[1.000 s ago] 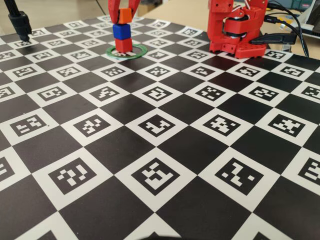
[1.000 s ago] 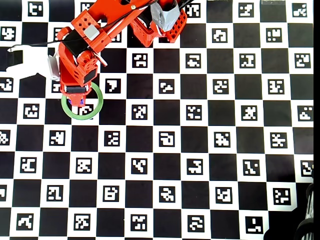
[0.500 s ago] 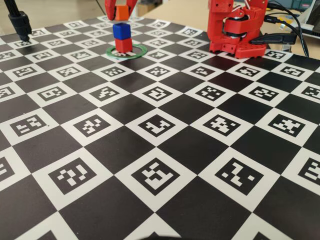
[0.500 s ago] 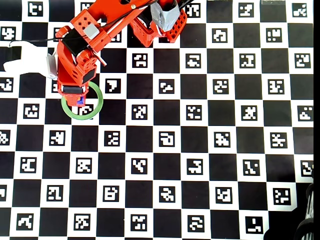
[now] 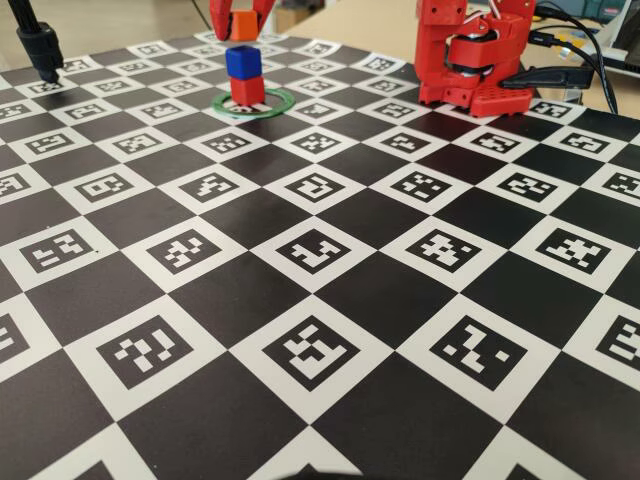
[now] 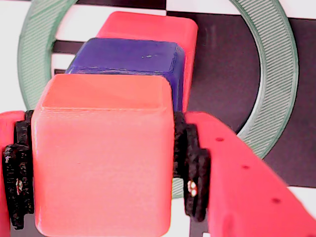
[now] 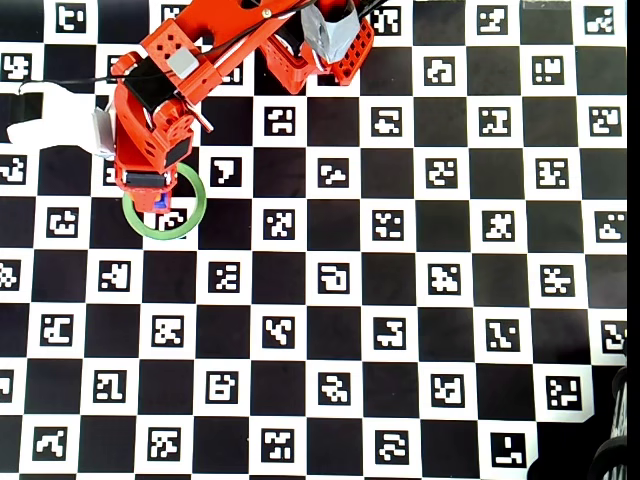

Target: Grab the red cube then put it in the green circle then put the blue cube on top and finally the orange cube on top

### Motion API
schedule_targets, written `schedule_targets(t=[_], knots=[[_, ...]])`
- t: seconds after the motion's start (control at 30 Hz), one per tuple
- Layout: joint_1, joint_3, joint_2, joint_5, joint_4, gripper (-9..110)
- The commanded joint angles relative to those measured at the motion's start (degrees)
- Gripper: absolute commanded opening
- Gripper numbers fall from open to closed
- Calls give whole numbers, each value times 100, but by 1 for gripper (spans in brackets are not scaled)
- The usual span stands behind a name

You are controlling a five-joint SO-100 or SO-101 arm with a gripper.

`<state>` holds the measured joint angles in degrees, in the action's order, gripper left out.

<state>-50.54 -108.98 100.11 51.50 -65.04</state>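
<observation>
I am gripping the orange cube in my gripper, the black pads pressing on its two sides, and I am holding it in the air above the stack. In the fixed view the orange cube is hanging clear of the blue cube, with a gap showing between them, so it is not yet resting on anything.

The risk I am seeing: in the wrist view the orange cube is looking offset from the blue cube rather than squarely over it, though the camera angle may be exaggerating that. If I am lowering off-centre, the orange cube could be landing on an edge and tipping, or nudging the blue cube off the red cube. Letting go too high could make it bounce away.

Below me, the blue cube is sitting on the red cube, which is standing inside the green circle on the board.
</observation>
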Motion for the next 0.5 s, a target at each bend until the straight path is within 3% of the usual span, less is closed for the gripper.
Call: schedule_targets(t=[0.0, 0.47], knots=[[-88, 545, 237, -44, -35, 2], [-88, 422, 202, -26, 35, 2]])
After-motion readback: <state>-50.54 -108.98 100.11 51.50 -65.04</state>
